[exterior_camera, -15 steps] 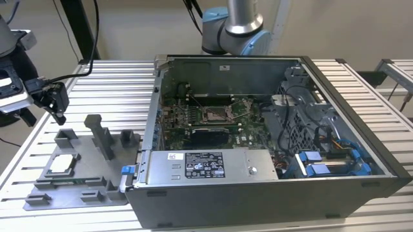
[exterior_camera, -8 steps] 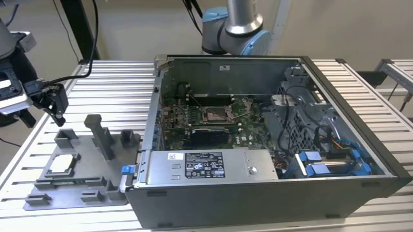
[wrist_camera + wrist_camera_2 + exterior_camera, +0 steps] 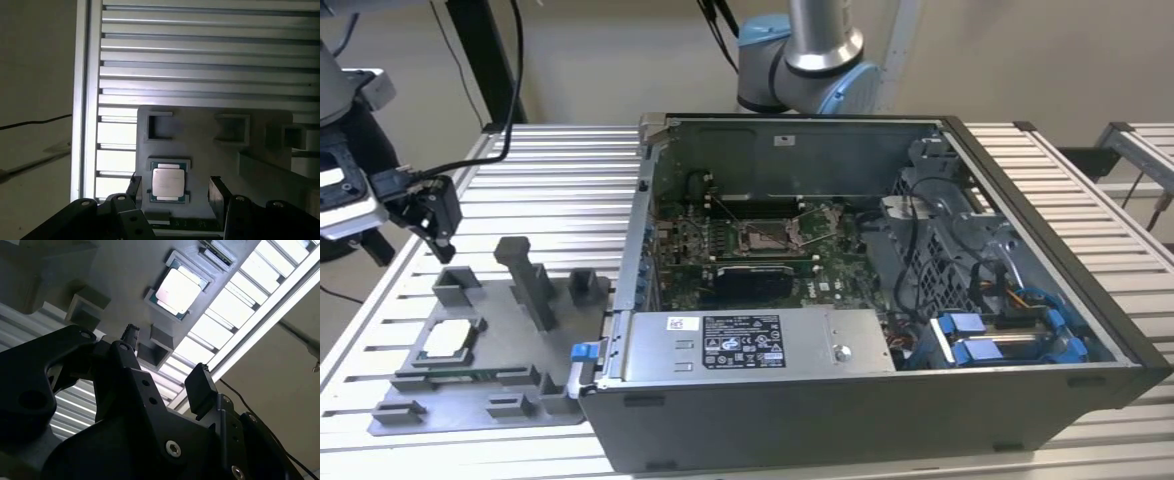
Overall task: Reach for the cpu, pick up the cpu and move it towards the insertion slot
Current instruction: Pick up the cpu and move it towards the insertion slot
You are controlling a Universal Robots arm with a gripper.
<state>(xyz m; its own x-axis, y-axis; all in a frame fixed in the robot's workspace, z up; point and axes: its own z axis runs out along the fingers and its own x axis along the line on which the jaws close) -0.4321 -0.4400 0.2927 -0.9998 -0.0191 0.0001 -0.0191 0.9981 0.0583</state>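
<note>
The cpu (image 3: 450,340) is a small pale square chip lying flat in a recess of the grey fixture plate (image 3: 467,410), at the exterior view's left. My gripper (image 3: 430,235) hangs open above the plate, up and behind the cpu, holding nothing. In the first wrist view the cpu (image 3: 168,182) lies below the gap between my two black fingers (image 3: 134,189). In the second wrist view the cpu (image 3: 177,290) lies beyond the fingertips (image 3: 202,385). The insertion slot (image 3: 767,237) is a silver-framed square socket on the green motherboard inside the open computer case.
The open computer case (image 3: 881,410) takes up the middle and right of the slatted metal table (image 3: 547,170). Grey upright blocks (image 3: 531,285) rise from the fixture plate beside the cpu. The arm's base (image 3: 801,60) stands behind the case.
</note>
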